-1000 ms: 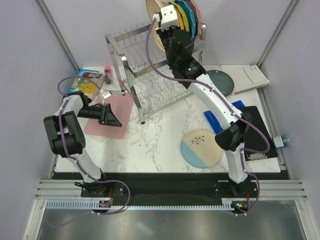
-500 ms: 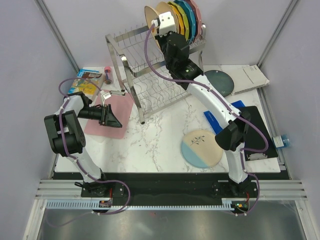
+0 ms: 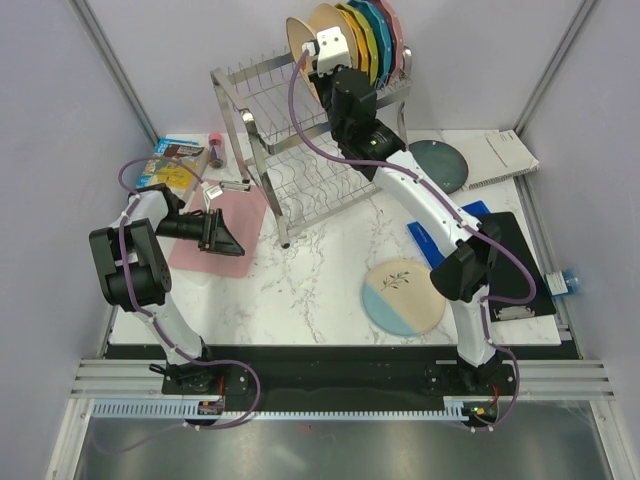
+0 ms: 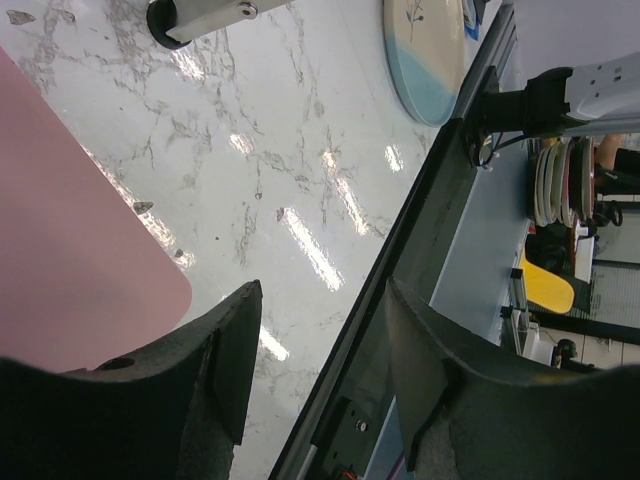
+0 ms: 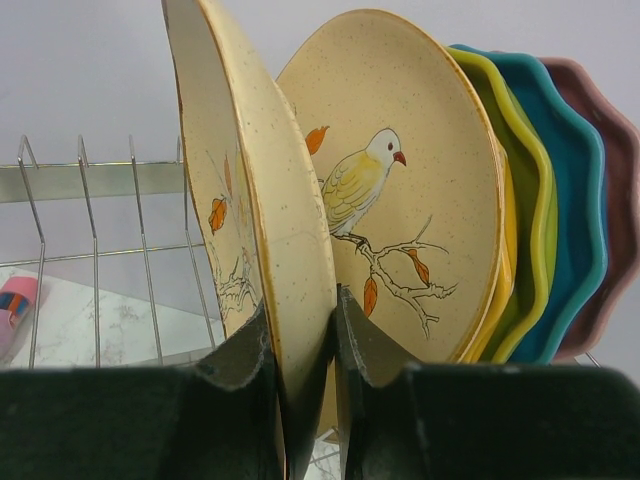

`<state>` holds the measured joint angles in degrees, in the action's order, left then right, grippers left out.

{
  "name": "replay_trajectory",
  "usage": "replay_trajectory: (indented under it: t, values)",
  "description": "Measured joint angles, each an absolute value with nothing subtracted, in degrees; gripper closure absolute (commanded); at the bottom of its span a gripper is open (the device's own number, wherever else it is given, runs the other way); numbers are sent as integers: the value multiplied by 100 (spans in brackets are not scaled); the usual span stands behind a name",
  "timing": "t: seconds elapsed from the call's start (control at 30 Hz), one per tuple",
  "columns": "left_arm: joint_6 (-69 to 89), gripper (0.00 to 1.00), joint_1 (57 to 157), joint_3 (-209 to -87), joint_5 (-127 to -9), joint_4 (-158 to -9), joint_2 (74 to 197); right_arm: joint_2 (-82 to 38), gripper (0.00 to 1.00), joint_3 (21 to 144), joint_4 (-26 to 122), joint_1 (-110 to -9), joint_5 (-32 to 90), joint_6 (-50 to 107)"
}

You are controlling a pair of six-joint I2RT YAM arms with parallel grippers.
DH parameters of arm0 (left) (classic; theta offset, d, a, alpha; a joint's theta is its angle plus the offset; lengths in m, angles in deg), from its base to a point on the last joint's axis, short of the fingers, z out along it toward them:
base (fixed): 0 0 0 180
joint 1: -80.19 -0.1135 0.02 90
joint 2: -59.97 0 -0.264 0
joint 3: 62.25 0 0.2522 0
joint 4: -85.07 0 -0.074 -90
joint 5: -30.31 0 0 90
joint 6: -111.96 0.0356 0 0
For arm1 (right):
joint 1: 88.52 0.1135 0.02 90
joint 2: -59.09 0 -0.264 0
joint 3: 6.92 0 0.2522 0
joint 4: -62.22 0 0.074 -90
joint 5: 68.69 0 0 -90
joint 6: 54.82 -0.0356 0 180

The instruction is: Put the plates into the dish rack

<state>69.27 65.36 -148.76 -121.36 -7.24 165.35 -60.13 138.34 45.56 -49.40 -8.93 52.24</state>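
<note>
My right gripper [image 3: 322, 62] is shut on the rim of a cream-yellow bird plate [image 5: 262, 190], held upright over the top tier of the silver dish rack [image 3: 262, 95]. A second cream bird plate [image 5: 410, 190] stands in the rack just behind it, beside the scalloped yellow, green, blue and pink plates. The half-blue, half-cream sprig plate [image 3: 402, 296] lies flat on the table in front of the right arm. The dark teal plate [image 3: 440, 163] lies flat to the right of the rack. My left gripper [image 3: 228, 235] is open and empty over the pink mat [image 3: 222, 232].
The pink mat also shows in the left wrist view [image 4: 70, 240]. Snack packets [image 3: 170, 165] and a small bottle [image 3: 214, 148] lie at the back left. A black tray [image 3: 510, 255] and a white pad [image 3: 505, 155] lie at the right. Wire prongs [image 5: 140, 250] stand left of the held plate.
My right gripper has lowered the held plate a little at the rack's top tier. The left arm has barely moved.
</note>
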Motion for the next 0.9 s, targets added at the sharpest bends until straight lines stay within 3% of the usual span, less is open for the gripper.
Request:
replay_trajectory:
  t: [0.03, 0.07, 0.17, 0.3, 0.53, 0.73, 0.83, 0.9]
  values:
    - [6925, 41, 6541, -14876, -12136, -724, 16535, -6015, 92, 13838, 4550, -4940, -893, 5224]
    - [6923, 41, 6545, -14876, -12136, -724, 16537, -6032, 78, 13862, 4539, -4940, -895, 5221]
    - [6916, 41, 6554, -14876, -12136, -721, 16537, -6172, 60, 14061, 4506, -4940, -912, 5176]
    - [6910, 41, 6556, -14874, -12136, -719, 16537, -6275, 58, 14203, 4782, -4940, -917, 5149]
    - [6910, 41, 6571, -14852, -12138, -715, 16537, -6247, 46, 14321, 5345, -4958, -908, 5143]
    - [6875, 38, 6582, -14841, -12134, -752, 16524, -5917, 29, 14114, 5536, -4886, -901, 5309]
    - [6669, 36, 6584, -14841, -12103, -971, 16382, -5484, 12, 13753, 5651, -4783, -912, 5562]
    - [6440, 36, 6593, -14867, -12044, -1222, 16183, -5119, 8, 13500, 5721, -4715, -923, 5750]
